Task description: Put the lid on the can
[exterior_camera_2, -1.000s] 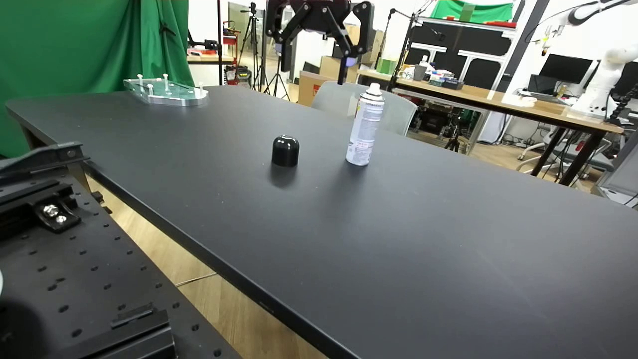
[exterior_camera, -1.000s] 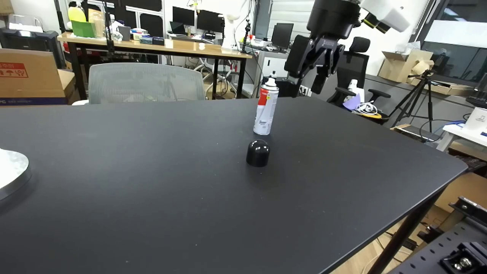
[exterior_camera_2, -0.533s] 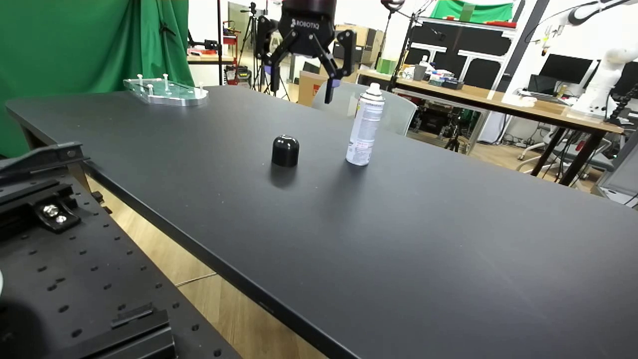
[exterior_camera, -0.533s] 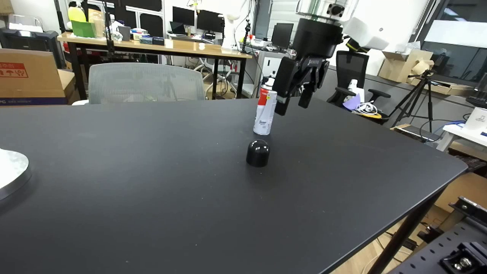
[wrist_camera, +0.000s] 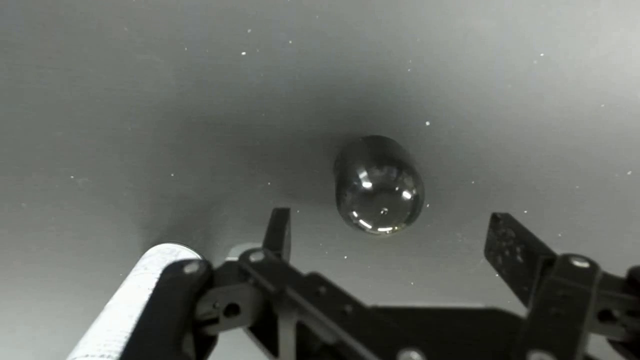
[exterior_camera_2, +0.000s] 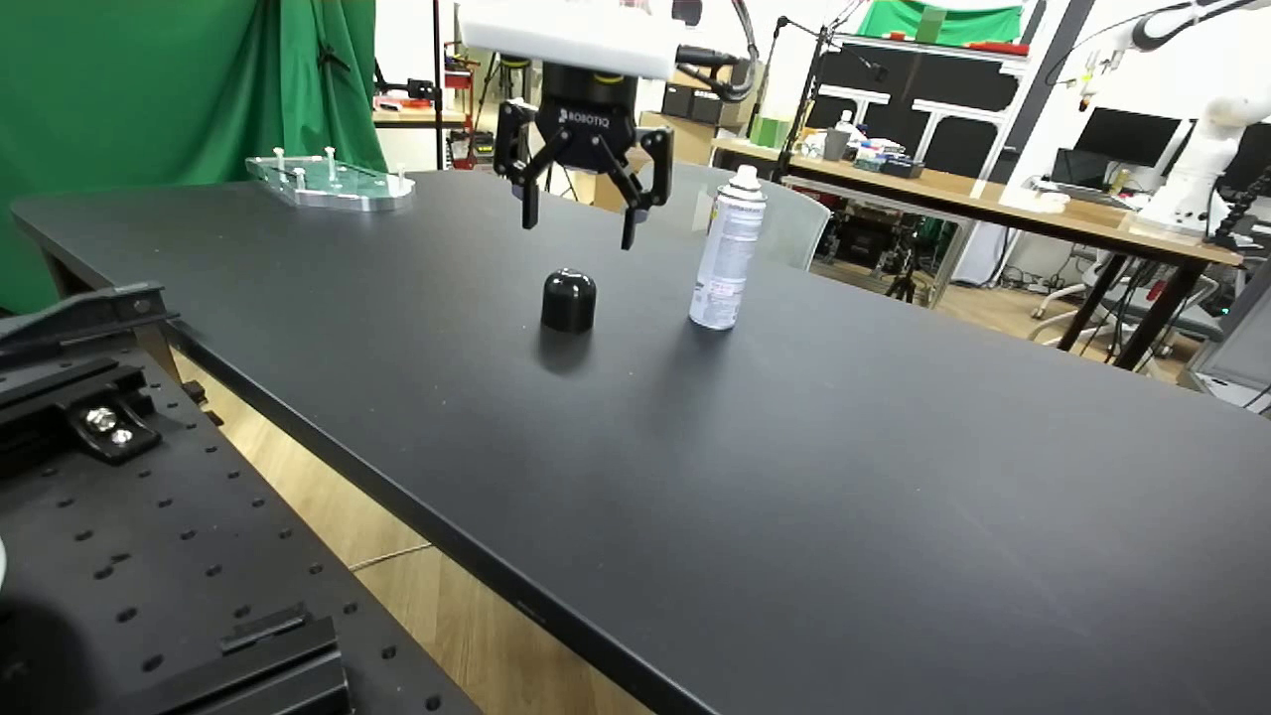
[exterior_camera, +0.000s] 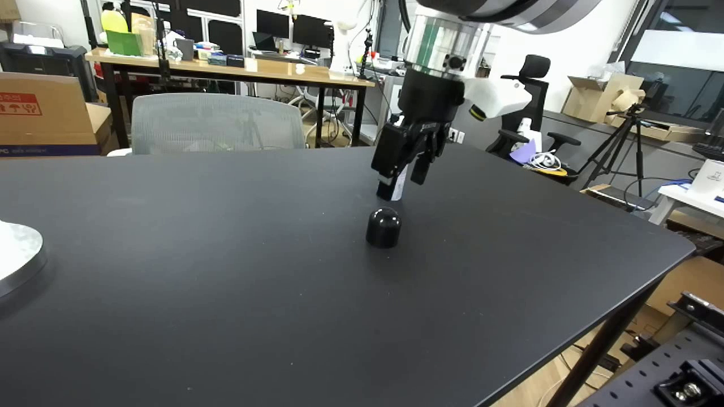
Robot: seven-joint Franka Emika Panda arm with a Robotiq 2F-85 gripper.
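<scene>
The lid, a glossy black dome cap (exterior_camera: 383, 228), stands dome-up on the dark table and shows in an exterior view (exterior_camera_2: 569, 301) and the wrist view (wrist_camera: 380, 185). The can, white and slim (exterior_camera_2: 730, 253), stands upright beside it; in an exterior view only its lower part (exterior_camera: 399, 186) shows behind my gripper, and in the wrist view it is at lower left (wrist_camera: 125, 305). My gripper (exterior_camera_2: 579, 228) is open and empty, pointing down above table height near the lid. In the wrist view the lid lies between and just beyond the open fingertips (wrist_camera: 390, 225), untouched.
A clear plate with upright posts (exterior_camera_2: 333, 199) lies at the table's far end. A white round-edged object (exterior_camera: 20, 257) sits at the table's side. A grey chair (exterior_camera: 218, 121) stands behind the table. A black perforated platform (exterior_camera_2: 149, 586) runs along the near edge.
My gripper has come down and across, away from the far side and towards the lid, staying open. It now covers most of the can in an exterior view. Lid and can have not moved.
</scene>
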